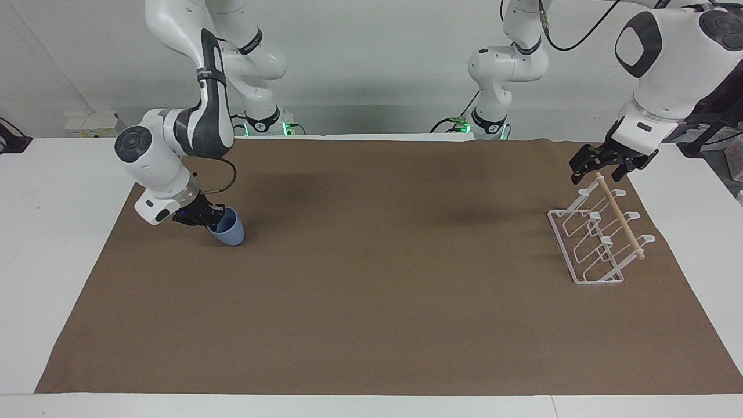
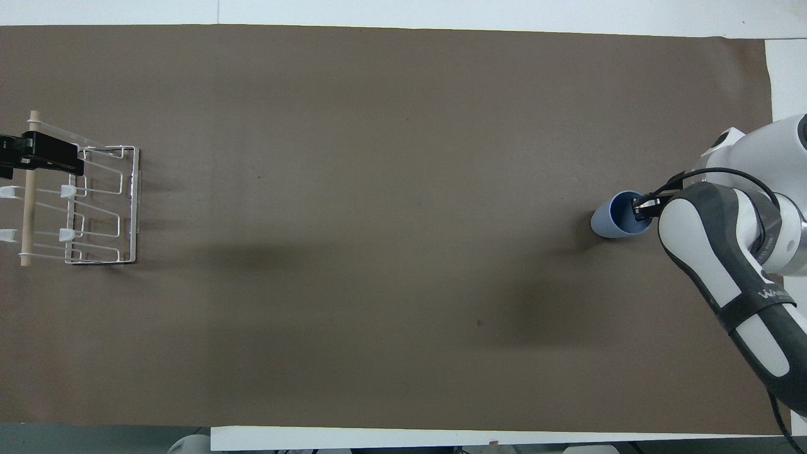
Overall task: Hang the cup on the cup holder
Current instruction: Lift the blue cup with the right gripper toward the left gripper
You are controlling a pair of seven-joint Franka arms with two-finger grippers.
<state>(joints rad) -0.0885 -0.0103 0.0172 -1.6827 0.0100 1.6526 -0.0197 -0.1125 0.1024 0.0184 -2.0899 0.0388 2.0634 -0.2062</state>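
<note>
FREE: brown mat (image 1: 371, 302) lies bare between cup (image 1: 229, 229) and cup holder (image 1: 598, 238), wide open for passage | OBSTACLE: right gripper (image 1: 210, 218) clamped on the cup's rim at the right arm's end | OBSTACLE: left gripper (image 1: 603, 162), spread, hangs over the holder, blocking approach from above there
</note>
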